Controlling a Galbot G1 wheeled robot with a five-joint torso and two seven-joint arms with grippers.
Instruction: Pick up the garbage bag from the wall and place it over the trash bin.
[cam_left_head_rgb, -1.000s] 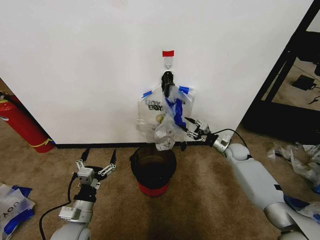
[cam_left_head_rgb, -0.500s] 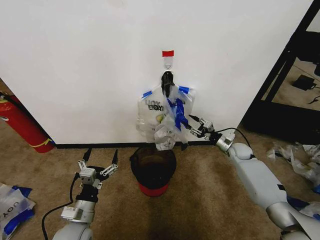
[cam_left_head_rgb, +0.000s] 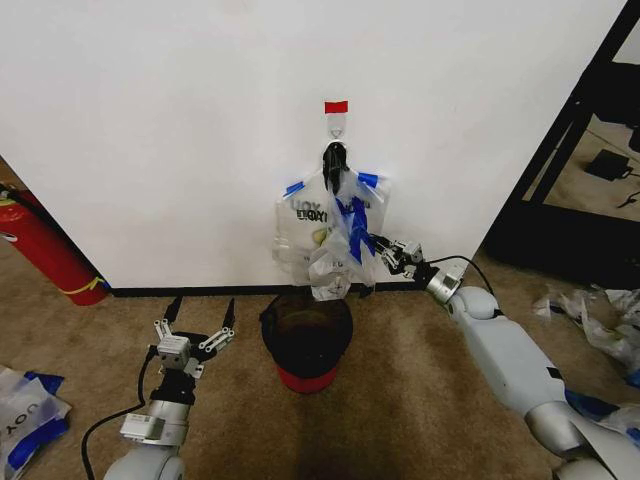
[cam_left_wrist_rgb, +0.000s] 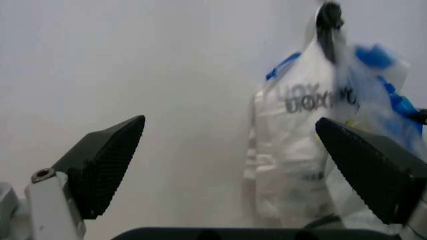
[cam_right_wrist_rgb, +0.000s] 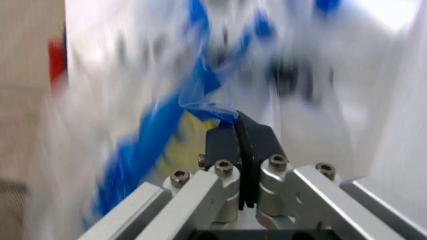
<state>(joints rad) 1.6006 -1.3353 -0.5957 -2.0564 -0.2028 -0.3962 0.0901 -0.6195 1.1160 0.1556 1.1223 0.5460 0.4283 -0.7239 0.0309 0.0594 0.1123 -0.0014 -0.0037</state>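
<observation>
The garbage bag (cam_left_head_rgb: 318, 228) hangs from a small hook (cam_left_head_rgb: 337, 127) under a red tape strip on the white wall (cam_left_head_rgb: 180, 120). It is whitish, with black lettering and blue handle tops. A black knotted lump sits at its top. Directly below stands the dark round trash bin (cam_left_head_rgb: 306, 335) with a red base. My right gripper (cam_left_head_rgb: 384, 252) reaches the bag's right side. In the right wrist view that gripper (cam_right_wrist_rgb: 238, 131) is shut on blue-edged plastic of the bag (cam_right_wrist_rgb: 153, 145). My left gripper (cam_left_head_rgb: 197, 322) hovers open left of the bin, facing the bag (cam_left_wrist_rgb: 300, 145).
A red fire extinguisher (cam_left_head_rgb: 45, 250) leans at the wall's left. Loose bags lie on the carpet at the left (cam_left_head_rgb: 25, 415) and right (cam_left_head_rgb: 600, 310). A black shelf frame (cam_left_head_rgb: 570, 130) stands at the right.
My right gripper, half open earlier, has risen a little at the bag's right side and shut on the plastic. The left arm has stayed put.
</observation>
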